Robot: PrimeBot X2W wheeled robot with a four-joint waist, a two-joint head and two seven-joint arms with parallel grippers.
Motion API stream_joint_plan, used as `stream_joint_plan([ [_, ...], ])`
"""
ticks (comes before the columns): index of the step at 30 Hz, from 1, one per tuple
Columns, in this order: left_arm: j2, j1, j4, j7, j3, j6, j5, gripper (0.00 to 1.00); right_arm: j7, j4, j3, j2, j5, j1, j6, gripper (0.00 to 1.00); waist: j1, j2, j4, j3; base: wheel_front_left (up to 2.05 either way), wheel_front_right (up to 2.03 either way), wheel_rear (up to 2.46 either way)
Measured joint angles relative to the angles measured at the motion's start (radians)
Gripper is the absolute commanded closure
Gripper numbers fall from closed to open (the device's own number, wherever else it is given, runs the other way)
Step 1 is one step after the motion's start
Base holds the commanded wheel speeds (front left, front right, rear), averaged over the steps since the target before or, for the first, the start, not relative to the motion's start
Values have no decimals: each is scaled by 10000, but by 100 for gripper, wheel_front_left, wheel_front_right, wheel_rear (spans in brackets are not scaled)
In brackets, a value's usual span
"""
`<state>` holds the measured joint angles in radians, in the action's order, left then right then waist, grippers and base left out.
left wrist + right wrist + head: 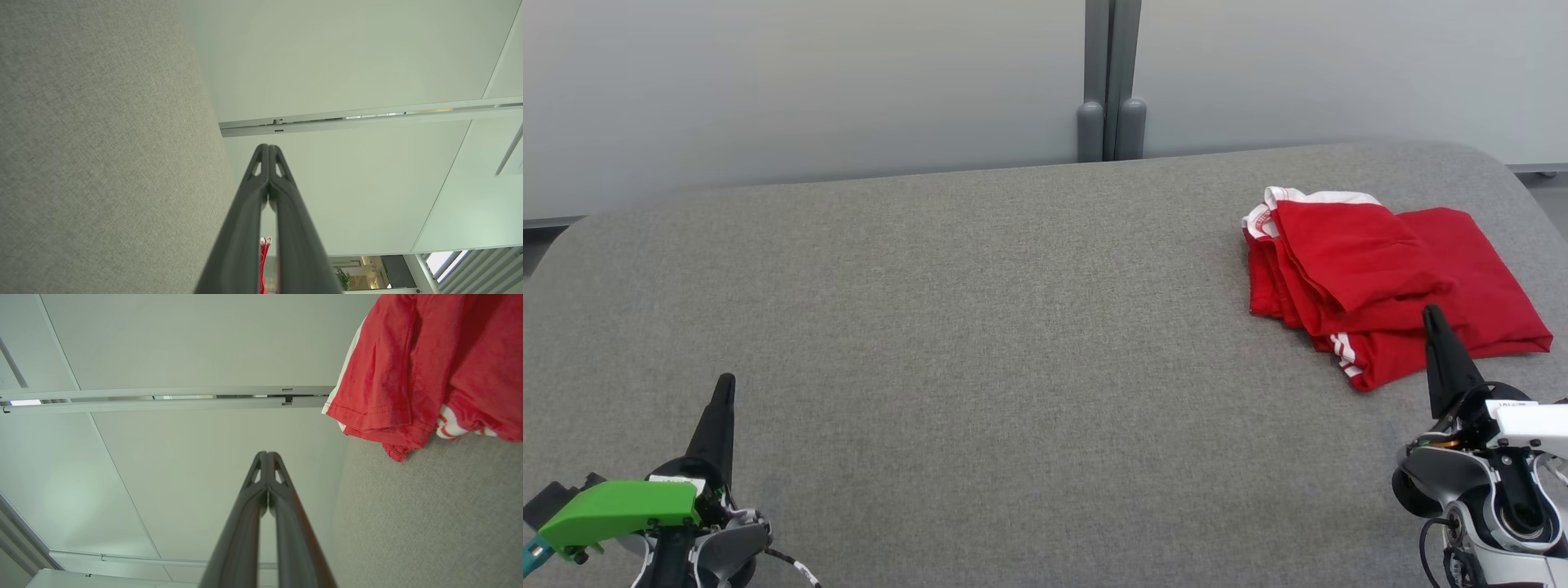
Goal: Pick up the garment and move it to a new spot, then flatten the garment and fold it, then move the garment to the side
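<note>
Garment (1372,269) of red cloth with white striped trim lies folded at the far right of the grey fabric-covered worktop (980,327). Just beside its near edge, the right tool (1431,314) has its dark fingers pressed together on nothing. At the near left, the left tool (725,382) is likewise closed and empty.

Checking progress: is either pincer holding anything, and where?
Nothing held: left pincer and right pincer are shut empty, clear of the folded red fabric garment.

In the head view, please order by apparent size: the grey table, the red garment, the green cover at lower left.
1. grey table
2. red garment
3. green cover (nearer the camera, true size unsure)
</note>
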<state>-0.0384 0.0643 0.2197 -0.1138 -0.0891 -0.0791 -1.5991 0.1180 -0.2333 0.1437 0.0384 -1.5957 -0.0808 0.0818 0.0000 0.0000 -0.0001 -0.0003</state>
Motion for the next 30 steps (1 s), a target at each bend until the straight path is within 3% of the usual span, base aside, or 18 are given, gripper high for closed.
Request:
stream_joint_plan([
  [30, 2, 0, -10, 0, 4, 0, -2, 100, -27, 31, -13, 0, -31, 19, -31, 100, 0, 0, 0, 1, 0, 0, 0],
])
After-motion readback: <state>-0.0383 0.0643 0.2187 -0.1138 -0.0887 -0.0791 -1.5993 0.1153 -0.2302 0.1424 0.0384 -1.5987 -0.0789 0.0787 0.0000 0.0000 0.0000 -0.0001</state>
